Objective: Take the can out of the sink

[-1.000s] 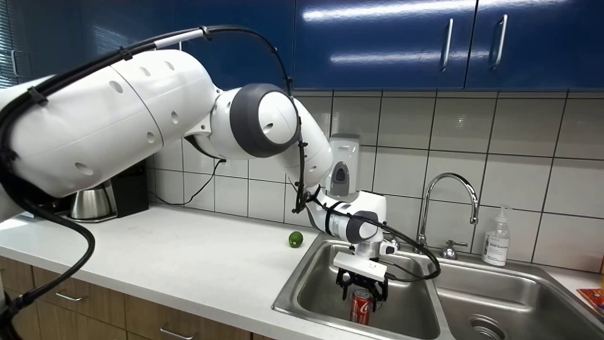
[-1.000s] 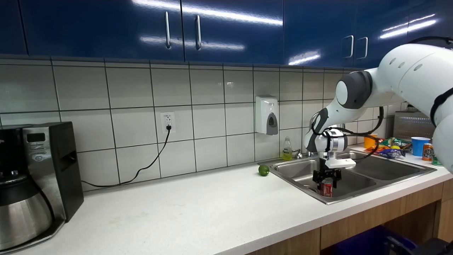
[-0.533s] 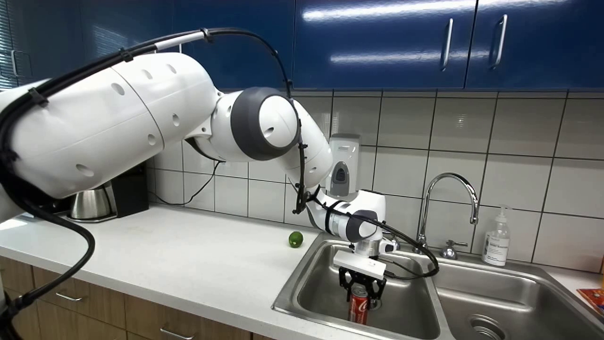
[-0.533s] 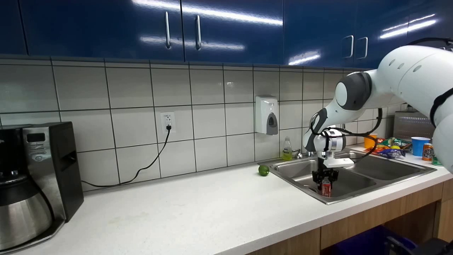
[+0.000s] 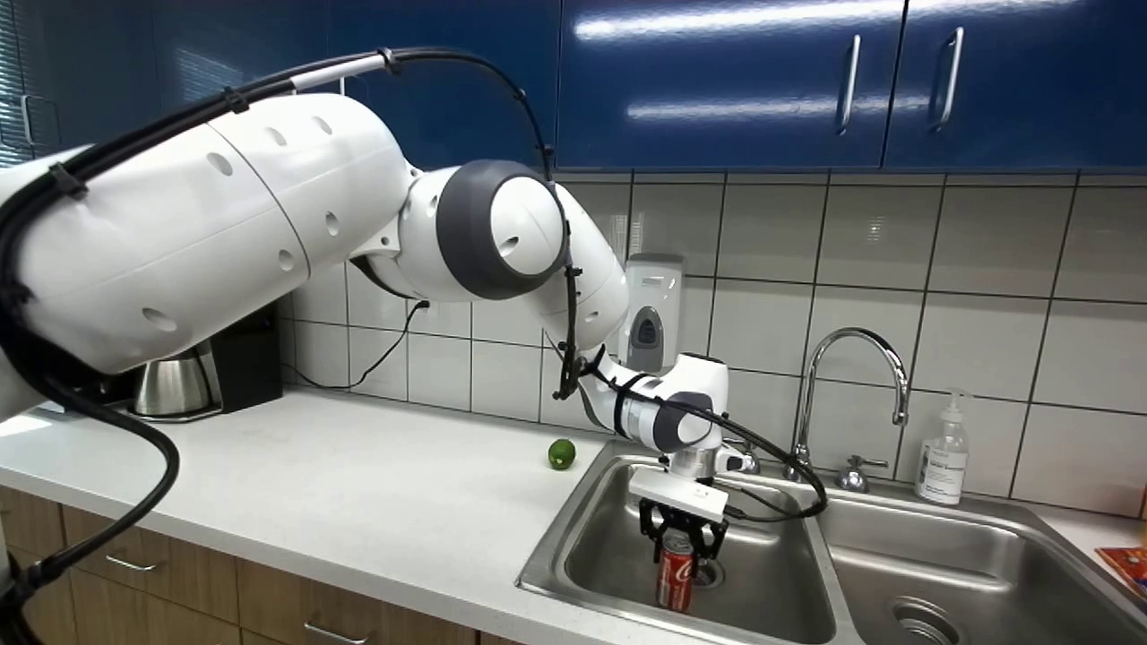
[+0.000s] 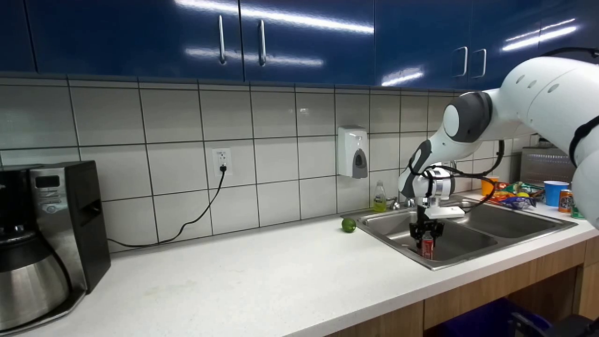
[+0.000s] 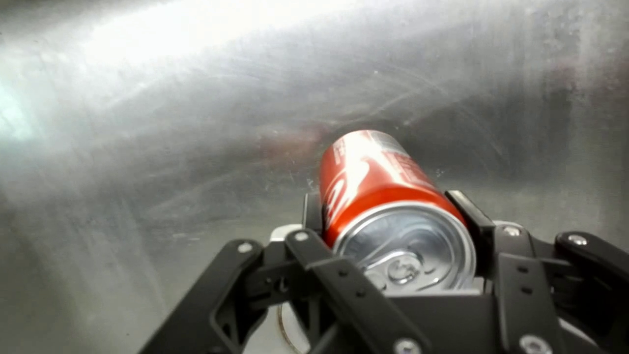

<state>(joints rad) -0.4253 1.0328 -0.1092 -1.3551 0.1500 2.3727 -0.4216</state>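
Observation:
The red can [image 5: 675, 578], with its silvery top, is in the basin of the steel sink [image 5: 564, 537] closer to the long counter, near the front wall. My gripper [image 5: 678, 548] comes down over it from above, its fingers closed around the can's upper end. In the wrist view the can [image 7: 378, 172] sits between both black pads [image 7: 313, 211], which press against its sides just below the lid. The can [image 6: 427, 247] leans slightly; I cannot tell whether its base touches the basin floor.
A curved chrome faucet [image 5: 802, 421] rises behind the sink, with a pump bottle [image 5: 943, 466] beside it. On the counter near the sink rim lies a green fruit [image 5: 562, 454]. A blue cup [image 6: 555, 193] and snack bags stand past the far basin.
My gripper has closed from open onto the can. Gripper and can have since shifted a little left and slightly up in an exterior view, showing more of the drain behind.

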